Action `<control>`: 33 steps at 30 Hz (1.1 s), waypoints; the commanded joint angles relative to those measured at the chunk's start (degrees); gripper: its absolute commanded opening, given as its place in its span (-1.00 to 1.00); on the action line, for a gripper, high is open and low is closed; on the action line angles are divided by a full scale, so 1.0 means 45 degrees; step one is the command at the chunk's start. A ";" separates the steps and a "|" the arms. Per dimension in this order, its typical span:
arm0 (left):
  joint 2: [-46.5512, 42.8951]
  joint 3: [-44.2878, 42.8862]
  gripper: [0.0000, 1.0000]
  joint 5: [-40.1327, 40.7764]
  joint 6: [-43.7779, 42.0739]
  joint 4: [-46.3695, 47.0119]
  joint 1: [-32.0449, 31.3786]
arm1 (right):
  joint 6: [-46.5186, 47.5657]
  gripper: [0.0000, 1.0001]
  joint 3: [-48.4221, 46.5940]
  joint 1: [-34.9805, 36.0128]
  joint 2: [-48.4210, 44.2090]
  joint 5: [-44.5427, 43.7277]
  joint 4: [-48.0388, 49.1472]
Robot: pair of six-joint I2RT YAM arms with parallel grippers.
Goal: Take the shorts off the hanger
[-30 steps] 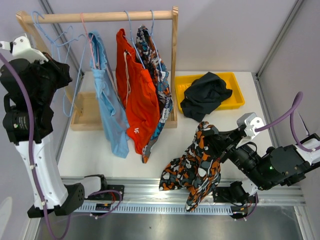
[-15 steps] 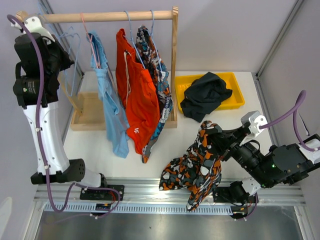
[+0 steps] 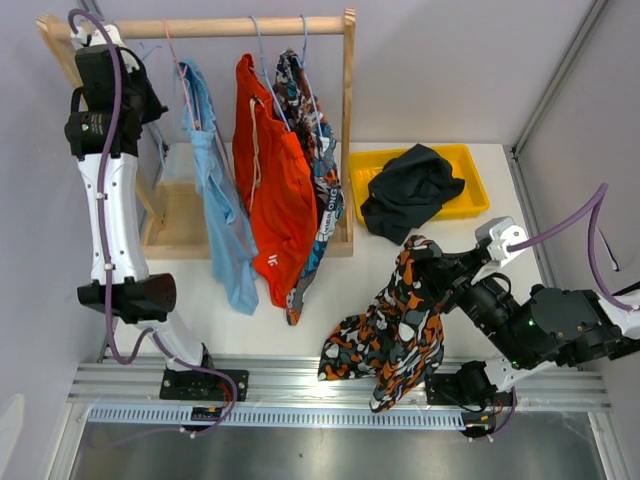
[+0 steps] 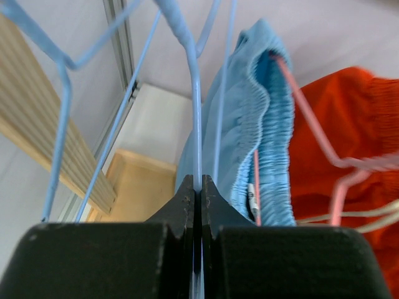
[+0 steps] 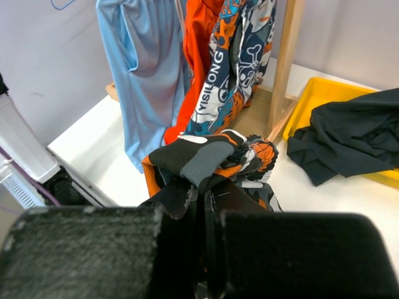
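Observation:
My left gripper (image 4: 194, 187) is shut on the thin wire of an empty blue hanger (image 4: 194, 112), high at the left end of the wooden rack (image 3: 230, 30). Beside it hang the light blue shorts (image 3: 215, 200) on a pink hanger (image 4: 312, 118), then the plain orange shorts (image 3: 275, 190) and the blue-orange-white printed shorts (image 3: 315, 150). My right gripper (image 5: 202, 193) is shut on the orange-grey-white camouflage shorts (image 3: 390, 330), which droop from it over the table's front edge. The dark navy shorts (image 3: 410, 190) lie heaped in the yellow tray (image 3: 465, 160).
The rack's wooden base (image 3: 180, 225) sits at the back left, its right post (image 3: 349, 120) next to the tray. A metal rail (image 3: 300, 385) runs along the near edge. Grey walls close in on both sides.
The left arm has swung down and towards the rack's left end, with the blue hanger in its jaws. The right arm has shifted only slightly with the camouflage shorts.

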State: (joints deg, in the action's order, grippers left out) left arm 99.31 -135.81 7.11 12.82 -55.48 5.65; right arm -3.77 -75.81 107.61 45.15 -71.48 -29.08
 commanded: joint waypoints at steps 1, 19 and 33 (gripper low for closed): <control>-0.0366 0.0353 -1.00 -0.0018 -0.0427 0.0201 0.0053 | 0.0155 -1.00 -0.0067 -0.1095 0.0375 0.0863 0.0213; -0.5757 0.7463 0.95 -0.0544 -0.0192 0.2486 0.0053 | -0.0315 -1.00 -0.2639 -0.8831 0.3325 0.6956 -0.0549; -0.9917 1.0272 0.99 -0.2401 0.0315 0.2856 0.0053 | 0.1111 -1.00 -1.0568 -1.6586 0.9298 1.1158 0.0447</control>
State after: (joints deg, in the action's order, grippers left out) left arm 57.19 -93.95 0.69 12.80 -44.60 5.91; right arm -0.95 -115.00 38.15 80.86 -26.61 -31.53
